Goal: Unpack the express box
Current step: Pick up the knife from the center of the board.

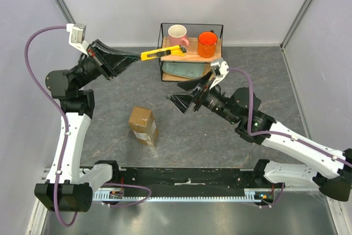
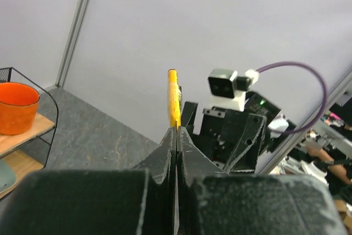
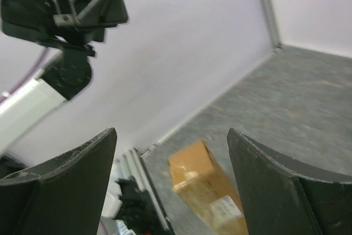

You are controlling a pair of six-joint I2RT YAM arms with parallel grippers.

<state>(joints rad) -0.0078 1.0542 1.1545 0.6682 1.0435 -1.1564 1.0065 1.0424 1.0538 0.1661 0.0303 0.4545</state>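
The express box [image 1: 143, 125] is set on the table [image 1: 110, 108] between the two arms, apart from both grippers, with a white label seen at its near end. The left gripper [image 1: 133, 58] is closed on the yellow utility knife [image 1: 162, 53], which is held off the table beside the wire shelf [image 1: 191, 24]. The right gripper [image 1: 179, 104] is positioned to the right of the box, its jaws spread wide with nothing between them.
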